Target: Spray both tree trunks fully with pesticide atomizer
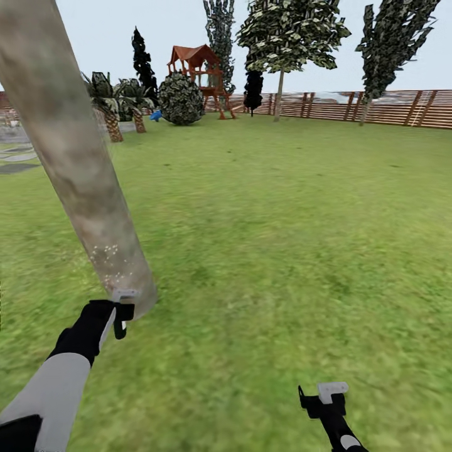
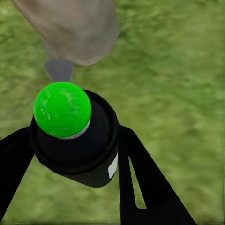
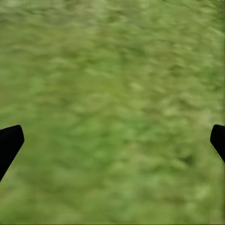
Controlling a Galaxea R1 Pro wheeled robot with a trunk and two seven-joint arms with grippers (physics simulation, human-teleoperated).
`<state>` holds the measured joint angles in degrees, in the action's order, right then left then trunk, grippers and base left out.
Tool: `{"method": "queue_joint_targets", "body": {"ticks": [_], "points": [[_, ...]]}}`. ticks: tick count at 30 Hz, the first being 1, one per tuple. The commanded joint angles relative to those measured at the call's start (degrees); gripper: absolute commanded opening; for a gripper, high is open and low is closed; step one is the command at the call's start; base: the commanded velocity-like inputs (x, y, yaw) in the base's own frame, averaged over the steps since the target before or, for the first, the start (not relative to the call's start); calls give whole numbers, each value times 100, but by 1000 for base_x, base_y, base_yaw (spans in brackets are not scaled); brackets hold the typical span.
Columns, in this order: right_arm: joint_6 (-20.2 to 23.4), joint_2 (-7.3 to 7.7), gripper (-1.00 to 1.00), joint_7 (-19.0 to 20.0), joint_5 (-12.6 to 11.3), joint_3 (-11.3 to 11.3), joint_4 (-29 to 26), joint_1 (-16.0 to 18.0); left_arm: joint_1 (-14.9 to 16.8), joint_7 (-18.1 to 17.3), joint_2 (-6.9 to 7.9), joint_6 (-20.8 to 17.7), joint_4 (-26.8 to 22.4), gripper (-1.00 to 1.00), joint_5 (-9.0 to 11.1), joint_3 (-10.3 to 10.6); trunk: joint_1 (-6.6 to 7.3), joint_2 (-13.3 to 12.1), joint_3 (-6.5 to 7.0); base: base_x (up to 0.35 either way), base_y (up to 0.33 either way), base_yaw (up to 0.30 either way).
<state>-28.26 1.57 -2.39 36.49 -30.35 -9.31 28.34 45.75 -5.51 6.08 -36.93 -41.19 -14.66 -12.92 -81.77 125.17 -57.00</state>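
A thick, leaning, mottled beige-grey tree trunk point(image 1: 75, 163) rises from the lawn at the left, with pale specks point(image 1: 105, 254) low on its bark. My left gripper point(image 1: 123, 311) sits right at the trunk's base, shut on the pesticide atomizer point(image 2: 75, 150), a small black bottle whose top point(image 2: 62, 108) shows bright green. A grey cone point(image 2: 58, 70) runs from the bottle toward the trunk base point(image 2: 79, 28). A second slim-trunked tree point(image 1: 279, 94) stands far off by the fence. My right gripper point(image 1: 328, 397) hangs open over bare grass, its fingertips point(image 3: 9, 143) wide apart.
Green lawn point(image 1: 282, 220) stretches ahead to a brown slat fence point(image 1: 389, 107). Far back stand a playset point(image 1: 201, 72), a round bush point(image 1: 181, 99), two short palms point(image 1: 112, 100) and dark conifers point(image 1: 389, 50). Grey stepping stones point(image 1: 16, 160) lie at the far left.
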Motion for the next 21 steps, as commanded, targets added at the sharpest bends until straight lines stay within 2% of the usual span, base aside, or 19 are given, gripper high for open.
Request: {"method": "queue_joint_targets", "body": {"ticks": [1,2,4,9,14,17,21], "points": [[-22,1,100,-25,60,-32,9,5,4,-60,1,-13,13,-100,-55,-99,-2,2,-6,244,-176,214],[-22,0,100,-25,61,-32,9,5,4,-62,0,20,26,-100,-60,-242,-2,2,-8,244,-175,245],[-22,-2,100,-25,62,-32,13,5,4,-64,0,92,42,-100,-67,-343,-2,2,-12,232,-154,259],[-22,-2,100,-25,60,-32,15,5,-66,-64,-61,173,50,-100,-78,-339,-2,2,-23,71,-26,266],[-22,-1,100,-25,60,-32,12,5,-249,-62,-82,527,57,-100,-75,-334,-2,2,-33,3,-1,267],[-22,-3,100,-25,60,-32,16,5,-299,-61,-214,762,233,-100,-75,-334,-2,2,-40,0,0,267],[-22,1,100,-25,60,-32,10,5,-304,-57,-264,986,357,-100,-92,-334,-2,2,-45,0,0,154]]}}
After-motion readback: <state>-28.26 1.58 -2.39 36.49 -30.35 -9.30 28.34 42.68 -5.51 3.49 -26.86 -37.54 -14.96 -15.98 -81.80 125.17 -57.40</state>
